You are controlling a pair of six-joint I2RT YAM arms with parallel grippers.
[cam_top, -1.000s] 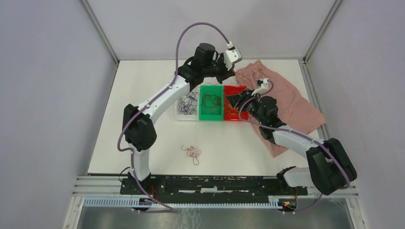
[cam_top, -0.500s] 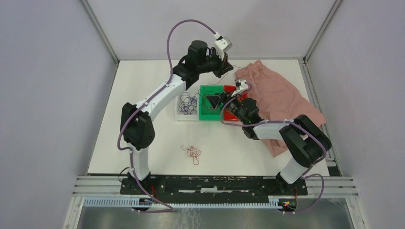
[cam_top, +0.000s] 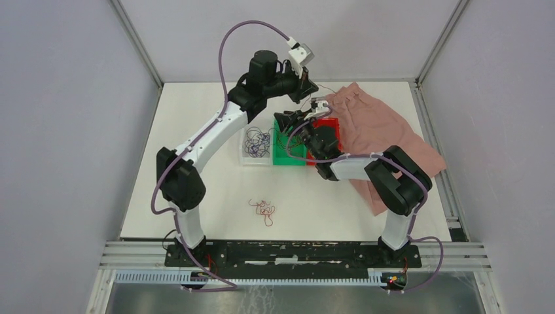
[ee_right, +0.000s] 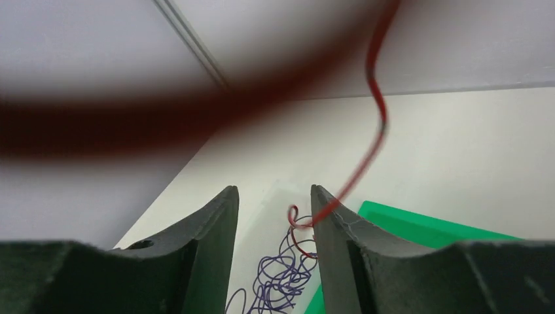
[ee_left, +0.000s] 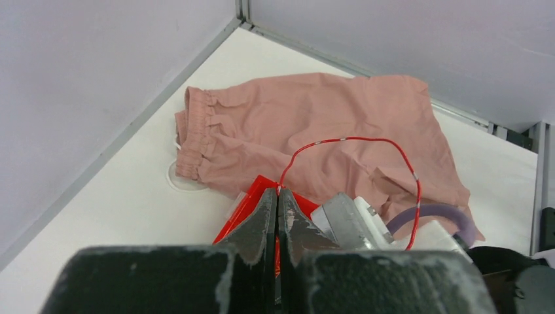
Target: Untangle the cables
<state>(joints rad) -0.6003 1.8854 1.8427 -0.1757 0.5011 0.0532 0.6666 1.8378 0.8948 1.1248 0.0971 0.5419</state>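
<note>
My left gripper (cam_top: 309, 89) is raised at the back of the table and shut (ee_left: 277, 191) on a thin red cable (ee_left: 353, 139), which loops over the pink cloth and down past my right wrist. My right gripper (cam_top: 283, 121) is over the far end of the green tray (cam_top: 288, 157); its jaws are open (ee_right: 271, 190), and the red cable (ee_right: 368, 154) runs against the inner face of one finger. Purple cables (ee_right: 281, 281) lie in the clear tray (cam_top: 257, 145). A small red tangle (cam_top: 264, 210) lies on the white table.
A red tray (cam_top: 329, 127) stands right of the green one and also shows below my left fingers (ee_left: 245, 206). A pink cloth (cam_top: 383, 131) covers the back right of the table. Metal frame posts and grey walls bound the table.
My right gripper has swung left from the red tray to the far end of the green tray. My left gripper has risen a little with the red cable.
</note>
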